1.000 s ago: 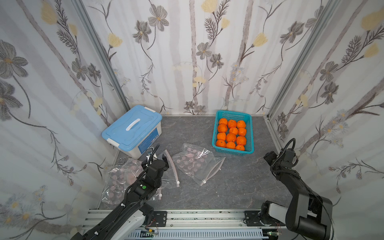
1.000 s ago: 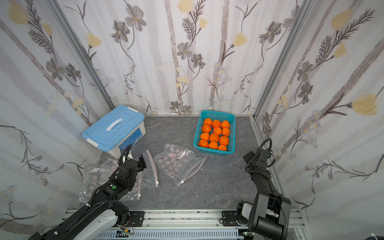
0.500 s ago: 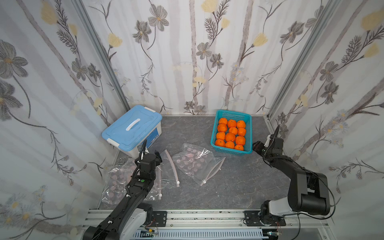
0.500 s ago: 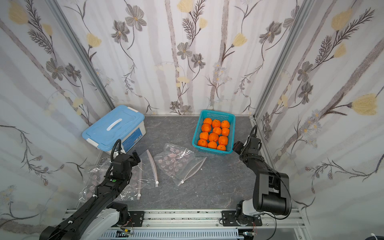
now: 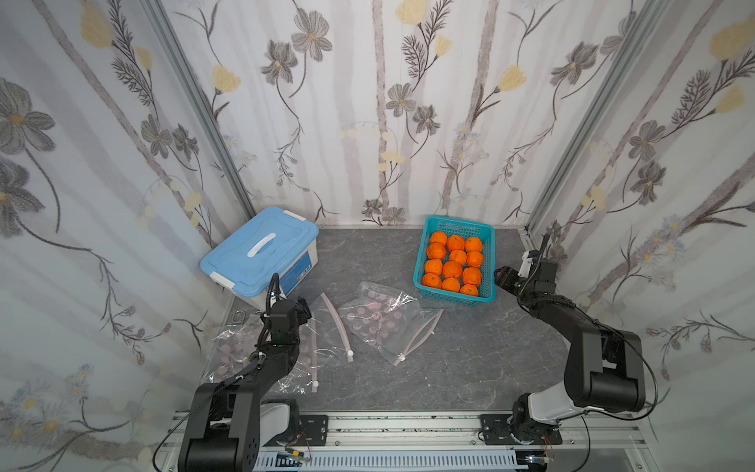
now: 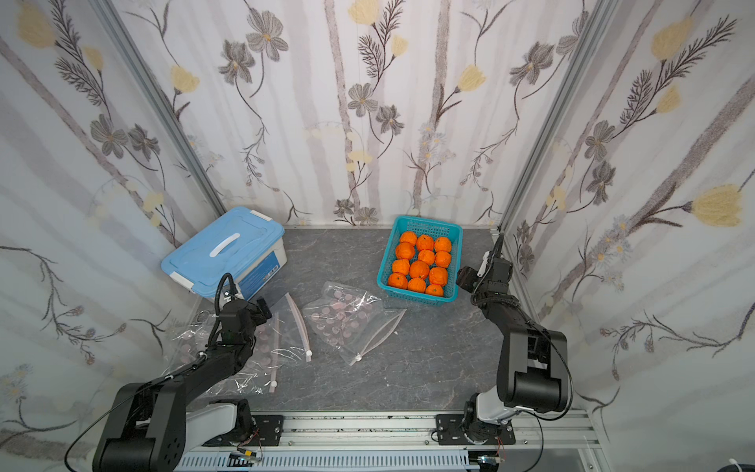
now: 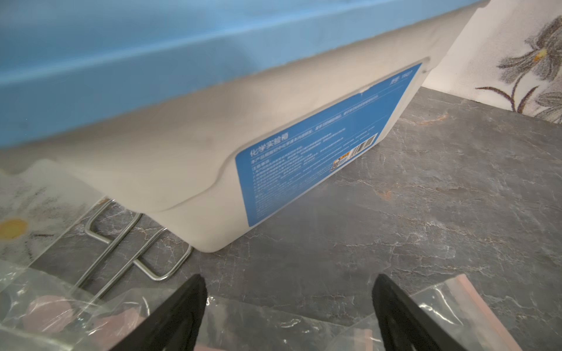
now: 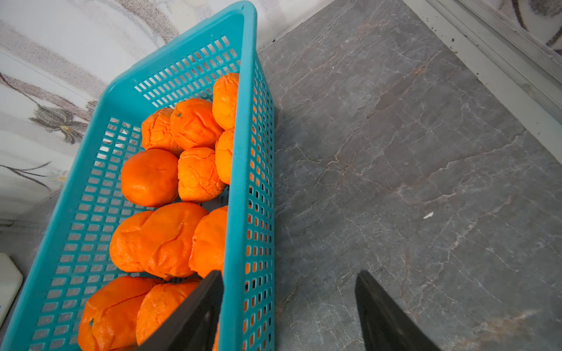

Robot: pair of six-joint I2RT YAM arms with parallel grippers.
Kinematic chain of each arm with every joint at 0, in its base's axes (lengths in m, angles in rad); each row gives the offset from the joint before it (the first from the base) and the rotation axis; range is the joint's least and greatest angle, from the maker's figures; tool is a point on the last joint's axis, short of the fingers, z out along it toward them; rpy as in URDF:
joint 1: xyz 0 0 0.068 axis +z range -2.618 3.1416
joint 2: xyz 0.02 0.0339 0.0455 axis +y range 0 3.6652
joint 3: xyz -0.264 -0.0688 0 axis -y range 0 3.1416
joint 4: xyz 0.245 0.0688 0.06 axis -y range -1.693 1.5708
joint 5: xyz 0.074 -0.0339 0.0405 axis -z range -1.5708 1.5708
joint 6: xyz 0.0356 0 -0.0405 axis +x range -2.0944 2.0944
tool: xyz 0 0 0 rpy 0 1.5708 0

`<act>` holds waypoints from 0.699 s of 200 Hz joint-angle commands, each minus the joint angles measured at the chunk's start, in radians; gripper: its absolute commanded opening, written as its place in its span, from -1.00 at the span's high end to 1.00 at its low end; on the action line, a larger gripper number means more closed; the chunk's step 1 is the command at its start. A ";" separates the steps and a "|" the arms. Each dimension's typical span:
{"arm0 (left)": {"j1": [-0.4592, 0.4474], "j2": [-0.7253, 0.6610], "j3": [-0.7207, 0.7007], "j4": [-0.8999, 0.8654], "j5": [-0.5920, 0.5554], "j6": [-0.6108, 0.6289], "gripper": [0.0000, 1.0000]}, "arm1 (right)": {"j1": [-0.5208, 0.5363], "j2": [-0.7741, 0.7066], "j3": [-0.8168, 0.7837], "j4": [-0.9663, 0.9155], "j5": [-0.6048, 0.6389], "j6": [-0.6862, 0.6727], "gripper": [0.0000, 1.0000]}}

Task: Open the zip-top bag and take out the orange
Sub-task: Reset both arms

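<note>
Your left claw [image 7: 289,282] is spread and empty, hanging low over the clear zip-top bags [image 5: 322,339] at the left edge of the worktop [image 5: 470,359]. Your right claw [image 8: 289,276] is also spread and empty. One of its fingers sits over the oranges [image 8: 170,237] and the other over bare stone, so it straddles the wall of the teal basket [image 8: 240,152].

I'd judge you are between grasps. Every orange I can see lies in that basket, and none shows in any bag. The middle bag [image 5: 376,323] looks unzipped, its pink strips parted. Check the crumpled bags under the left arm before you pinch. Take the zip strip near its white slider [image 5: 350,352], not the loose film, and pin the bag with the other claw.

The blue-lidded box [image 5: 261,249] carries a blue label [image 7: 319,146] headed 化学实验箱; its smaller print is too small to read.
</note>
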 commanded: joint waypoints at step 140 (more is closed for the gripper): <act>0.014 0.198 0.139 0.118 0.203 0.126 -0.77 | -0.053 -0.203 -0.344 0.479 0.154 -0.082 -0.54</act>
